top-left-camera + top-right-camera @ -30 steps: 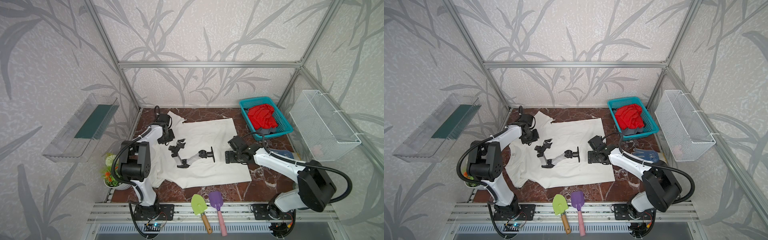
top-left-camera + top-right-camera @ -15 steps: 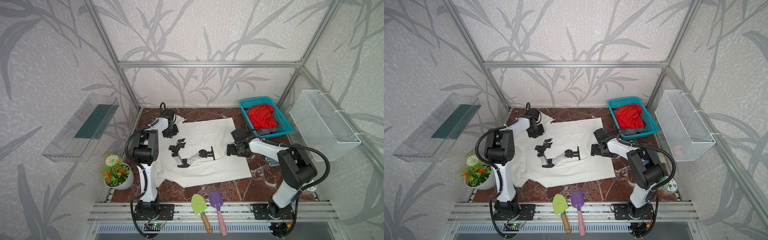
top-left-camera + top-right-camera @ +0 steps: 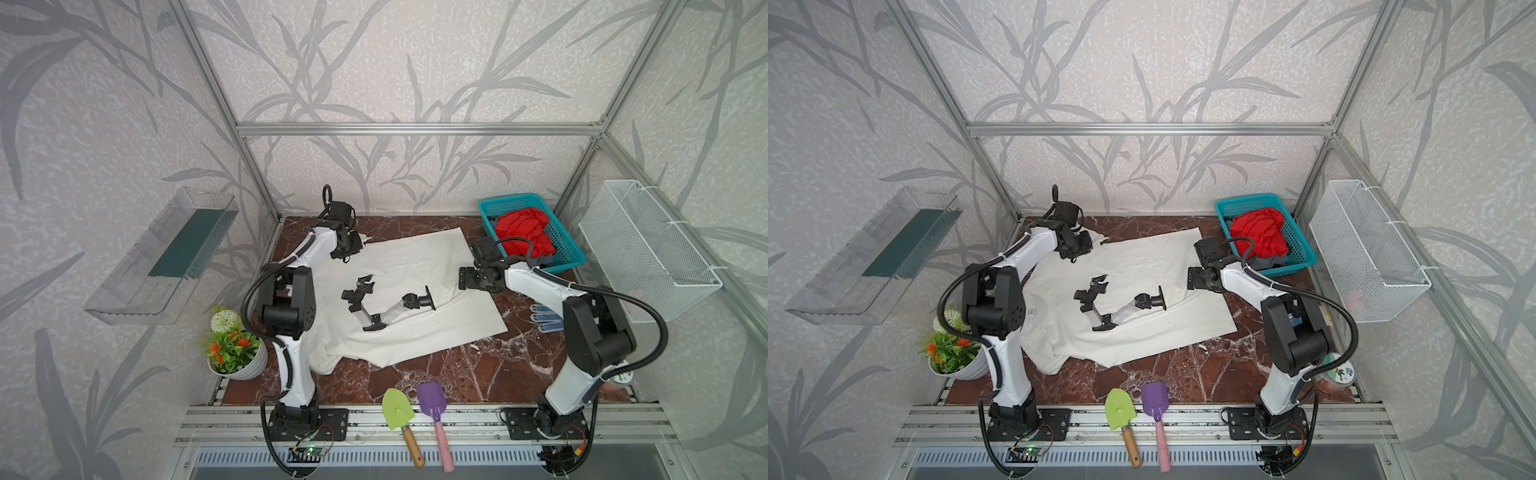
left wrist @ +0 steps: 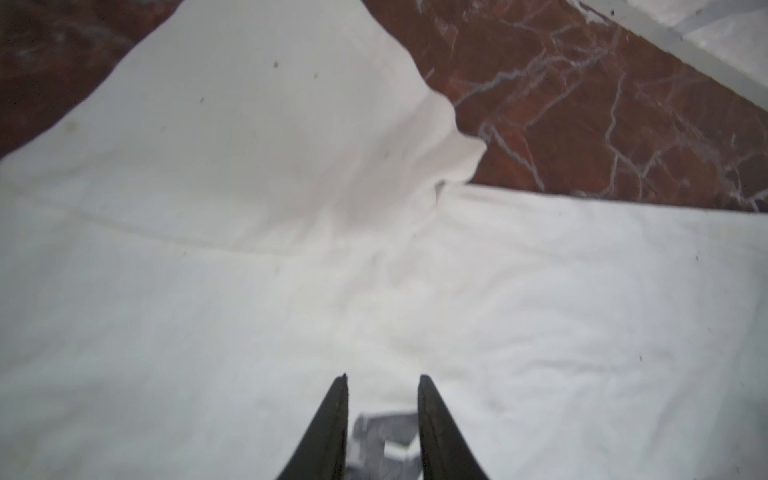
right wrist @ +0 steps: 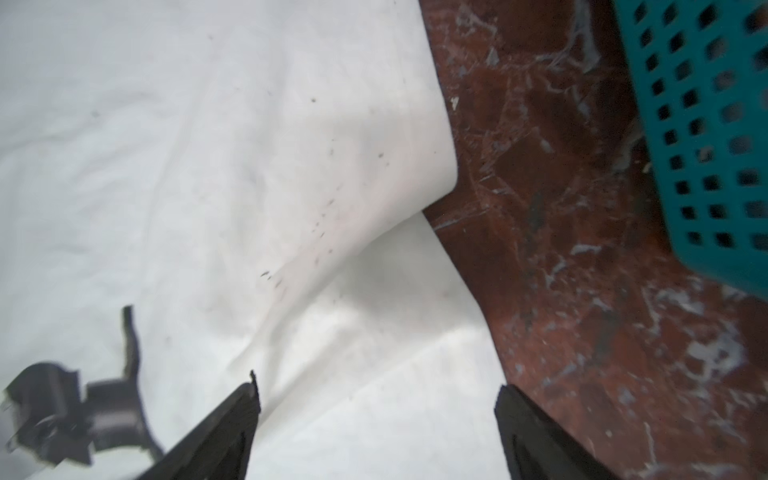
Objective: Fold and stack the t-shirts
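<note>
We are seeing 1 creased cream-white t-shirt spreading over veined marble table; left gripper is hovering narrowly parted; right gripper is gaping wide near perforated teal basket.

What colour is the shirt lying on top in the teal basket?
The shirt is bright red, clearest in a top view.

No writing can be read anywhere. In a top view, left of centre, the large cream-white cloth t-shirt carries a small neck label, its print too small to read.
</note>
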Tool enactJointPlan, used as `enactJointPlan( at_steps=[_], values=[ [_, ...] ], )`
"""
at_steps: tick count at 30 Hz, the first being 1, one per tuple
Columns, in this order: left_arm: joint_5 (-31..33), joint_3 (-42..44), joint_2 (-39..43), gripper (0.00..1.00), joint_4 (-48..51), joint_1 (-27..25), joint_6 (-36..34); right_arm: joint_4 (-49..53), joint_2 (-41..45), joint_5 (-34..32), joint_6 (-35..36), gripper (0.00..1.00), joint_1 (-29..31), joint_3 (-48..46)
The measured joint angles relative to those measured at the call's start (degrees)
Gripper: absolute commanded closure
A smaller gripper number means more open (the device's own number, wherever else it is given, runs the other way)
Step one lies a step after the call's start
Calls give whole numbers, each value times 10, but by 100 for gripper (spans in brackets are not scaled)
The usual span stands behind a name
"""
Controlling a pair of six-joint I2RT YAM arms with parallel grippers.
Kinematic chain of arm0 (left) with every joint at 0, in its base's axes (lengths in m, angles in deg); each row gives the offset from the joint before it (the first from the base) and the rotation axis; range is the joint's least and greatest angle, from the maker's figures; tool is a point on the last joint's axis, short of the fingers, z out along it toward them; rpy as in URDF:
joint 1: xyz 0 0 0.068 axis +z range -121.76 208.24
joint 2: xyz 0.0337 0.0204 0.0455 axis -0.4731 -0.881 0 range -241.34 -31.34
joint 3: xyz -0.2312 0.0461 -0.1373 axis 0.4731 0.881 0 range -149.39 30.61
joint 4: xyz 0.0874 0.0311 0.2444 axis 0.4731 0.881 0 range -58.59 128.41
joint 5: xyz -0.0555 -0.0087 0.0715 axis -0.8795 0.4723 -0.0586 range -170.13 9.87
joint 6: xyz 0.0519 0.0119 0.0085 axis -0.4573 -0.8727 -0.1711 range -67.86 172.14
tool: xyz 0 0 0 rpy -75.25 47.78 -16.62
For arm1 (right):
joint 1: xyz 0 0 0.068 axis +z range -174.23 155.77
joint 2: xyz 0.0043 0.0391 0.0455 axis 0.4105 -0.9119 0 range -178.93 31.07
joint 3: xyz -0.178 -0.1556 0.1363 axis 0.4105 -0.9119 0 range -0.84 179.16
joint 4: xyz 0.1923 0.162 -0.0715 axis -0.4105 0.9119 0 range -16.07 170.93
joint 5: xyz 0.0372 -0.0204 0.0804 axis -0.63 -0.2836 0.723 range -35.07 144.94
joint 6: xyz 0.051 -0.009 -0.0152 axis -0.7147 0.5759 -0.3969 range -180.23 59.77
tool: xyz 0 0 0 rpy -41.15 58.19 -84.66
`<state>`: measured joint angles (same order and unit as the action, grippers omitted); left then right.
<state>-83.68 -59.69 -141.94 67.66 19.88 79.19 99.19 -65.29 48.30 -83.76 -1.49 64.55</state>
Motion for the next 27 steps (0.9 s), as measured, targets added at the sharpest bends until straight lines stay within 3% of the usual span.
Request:
enactJointPlan(
  at_steps=[5,11,18,27],
  values=[
    [37,207,179,69,-19,-43,34,-1,133,13,-2,10,36,-70],
    [65,388,209,68,-24,-37,61,4,172,41,-21,11,71,-148],
    [70,372,164,67,-39,-26,61,11,173,63,-31,11,85,-167],
    [61,210,21,68,-45,-3,44,23,196,69,-31,10,85,-174]
  ],
)
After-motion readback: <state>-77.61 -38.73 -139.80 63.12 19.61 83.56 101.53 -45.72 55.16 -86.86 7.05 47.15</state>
